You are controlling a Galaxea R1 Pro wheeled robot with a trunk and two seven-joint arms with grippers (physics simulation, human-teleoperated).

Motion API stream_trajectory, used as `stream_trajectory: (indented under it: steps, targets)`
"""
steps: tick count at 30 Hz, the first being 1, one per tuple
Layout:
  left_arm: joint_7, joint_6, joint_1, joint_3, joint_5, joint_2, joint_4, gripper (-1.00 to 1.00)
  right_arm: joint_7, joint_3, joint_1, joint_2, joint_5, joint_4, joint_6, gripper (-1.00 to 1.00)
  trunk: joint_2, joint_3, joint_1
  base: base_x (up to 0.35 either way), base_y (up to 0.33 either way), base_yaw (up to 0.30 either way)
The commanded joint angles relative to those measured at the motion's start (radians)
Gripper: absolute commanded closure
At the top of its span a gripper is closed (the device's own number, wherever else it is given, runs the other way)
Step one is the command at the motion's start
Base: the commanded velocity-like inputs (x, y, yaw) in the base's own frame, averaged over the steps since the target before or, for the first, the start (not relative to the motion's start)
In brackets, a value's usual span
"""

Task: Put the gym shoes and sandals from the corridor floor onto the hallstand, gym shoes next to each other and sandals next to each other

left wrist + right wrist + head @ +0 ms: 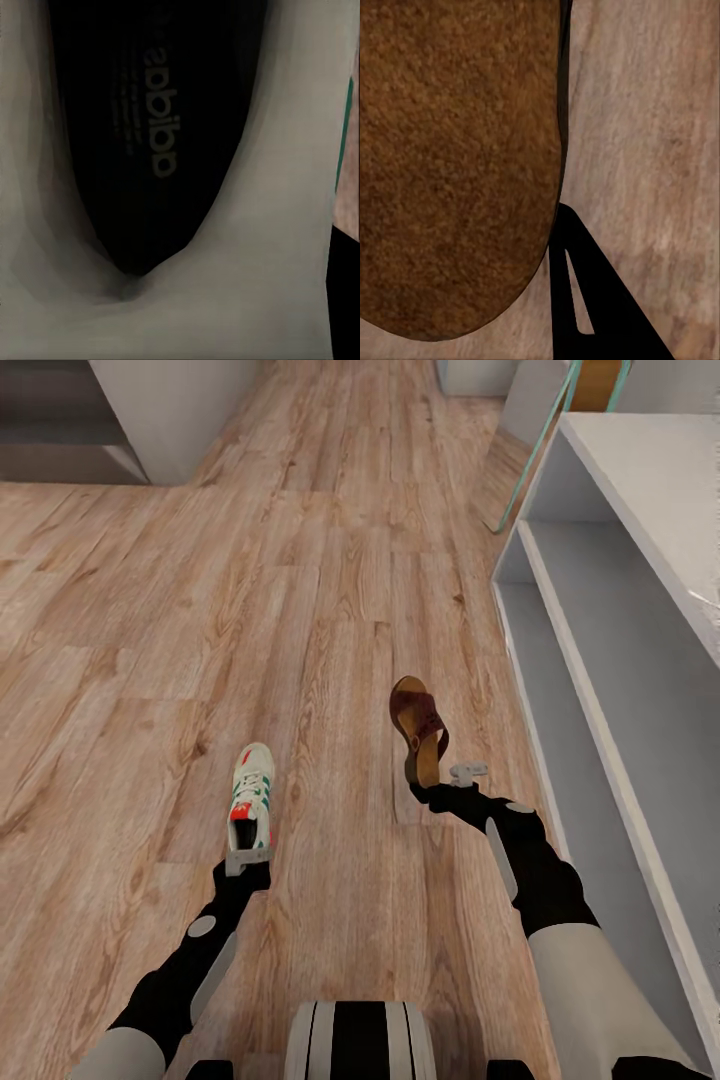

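Observation:
A white gym shoe (pixel 252 792) with green stripes and a red-orange heel tab points away from me, with my left gripper (pixel 248 857) shut on its heel. Its dark insole (pixel 150 127) and pale lining show close up in the left wrist view. Right of it, my right gripper (pixel 428 784) is shut on the heel of a maroon sandal (pixel 416 720). The sandal's tan footbed (pixel 450 165) shows in the right wrist view beside a dark finger (pixel 585 300). The white hallstand (pixel 640 690) runs along the right over the wood-plank corridor floor (pixel 150 660).
A grey wall block (pixel 170 410) stands at the far left. A teal-framed object (pixel 540 450) leans by the hallstand's far end. My own base (pixel 358 1040) is at the near edge. Open floor stretches ahead between the wall block and the hallstand.

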Motion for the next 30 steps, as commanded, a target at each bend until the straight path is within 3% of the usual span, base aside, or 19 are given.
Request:
stream_trajectory:
  steps: [1, 2, 3, 7, 10, 30]
  targets:
    - [0.010, 0.023, 0.000, -0.007, 0.013, 0.002, -0.040, 1.00, 0.008, -0.004, 0.000, 0.001, 0.008, -0.008, 0.005, 1.00, 0.000, 0.003, 0.000, 0.000, 0.000, 0.000]
    - [0.010, 0.060, 0.000, -0.007, 0.013, 0.001, -0.085, 1.00, 0.008, -0.004, 0.000, 0.002, 0.008, -0.022, 0.005, 1.00, 0.000, 0.007, -0.001, 0.000, 0.000, 0.000]
    - [0.010, 0.171, 0.000, -0.008, 0.014, 0.001, -0.211, 1.00, 0.007, -0.002, -0.001, 0.002, 0.009, -0.073, 0.005, 1.00, 0.001, 0.011, -0.001, 0.000, 0.000, 0.000]
    - [0.012, 0.307, 0.001, -0.008, 0.014, 0.002, -0.363, 1.00, 0.007, -0.005, 0.000, 0.003, 0.009, -0.157, 0.006, 1.00, 0.002, 0.027, -0.003, 0.000, 0.000, 0.000]
    - [0.012, 0.364, 0.003, -0.008, 0.014, 0.002, -0.407, 1.00, 0.008, -0.005, 0.000, 0.003, 0.008, -0.174, 0.007, 1.00, 0.002, 0.038, -0.005, 0.000, 0.000, 0.000]
    - [0.011, 0.424, 0.009, -0.013, 0.016, 0.001, -0.424, 1.00, 0.008, -0.003, 0.001, 0.006, 0.007, -0.179, 0.006, 1.00, 0.007, 0.116, -0.014, 0.000, 0.000, 0.000]
